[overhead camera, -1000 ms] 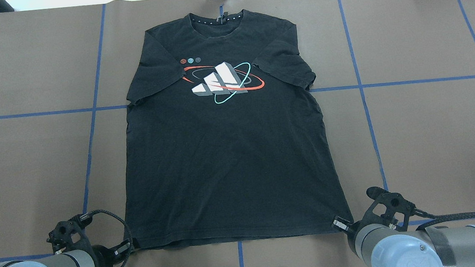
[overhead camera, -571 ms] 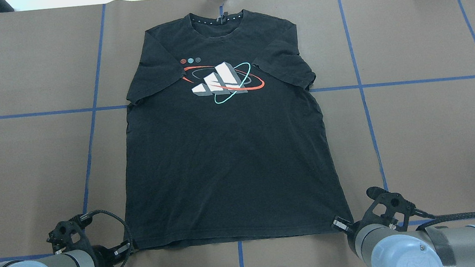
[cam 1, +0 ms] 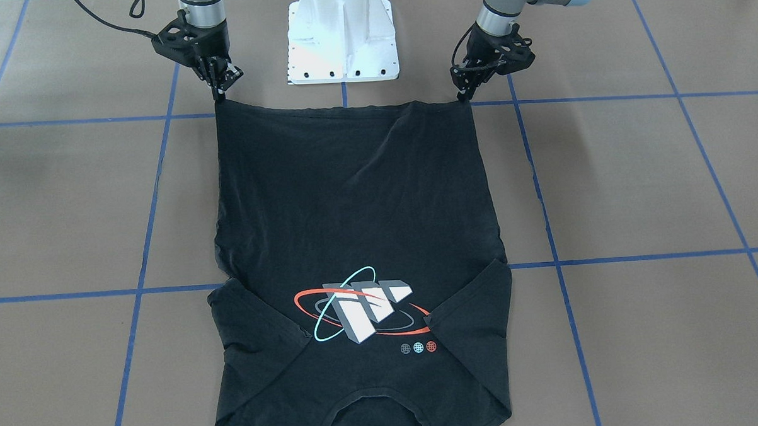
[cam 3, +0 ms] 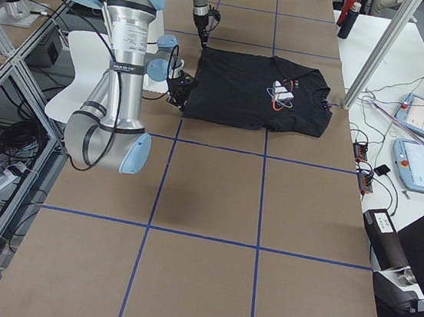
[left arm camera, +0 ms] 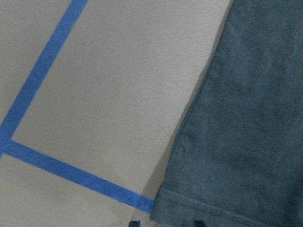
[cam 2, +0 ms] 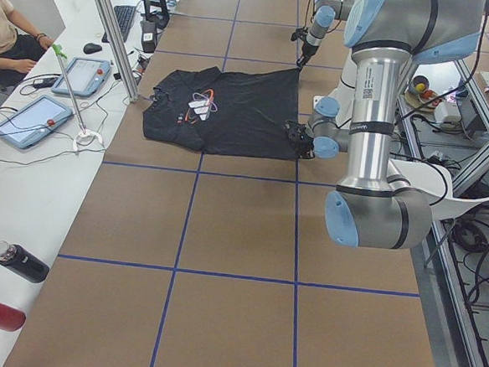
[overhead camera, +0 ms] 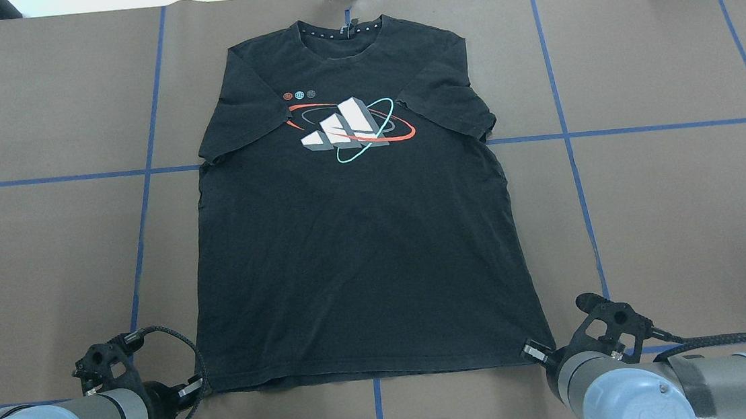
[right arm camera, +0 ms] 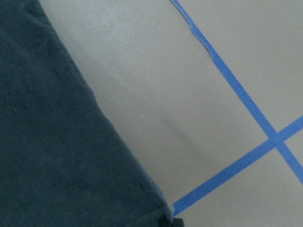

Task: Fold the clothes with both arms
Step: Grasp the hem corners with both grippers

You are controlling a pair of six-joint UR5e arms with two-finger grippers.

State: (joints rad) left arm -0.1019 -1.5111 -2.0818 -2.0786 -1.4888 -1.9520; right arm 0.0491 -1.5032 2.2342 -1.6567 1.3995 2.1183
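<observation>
In the front-facing view, the black short-sleeved fabric T-shirt [cam 1: 353, 195], printed with three slanted white-grey bars ringed by red and cyan ellipses, is seen spread flat and print up on the brown paper-covered worktop [cam 1: 636, 179], its collar away from the robot. The right hand [cam 1: 218, 95] and the left hand [cam 1: 463, 95] are each set at a corner of the hem.

In the overhead view the same layout is shown. Against the earlier frames the T-shirt is unmoved, and only the left arm is shifted very slightly.

From the two side views nothing about the grip can be judged.

In the left wrist view two dark fingertips [left arm camera: 135, 222] are seen apart, with the hem corner lying flat between them, so this hand is taken as not yet clamped. In the right wrist view only one dark tip is made out, and whether that hand is apart or together cannot be told.

The step is judged to be the grasp of both hem corners. It is best done with both cloth layers caught, the pinch fully closed before any lift, and both corners raised evenly toward the collar.
</observation>
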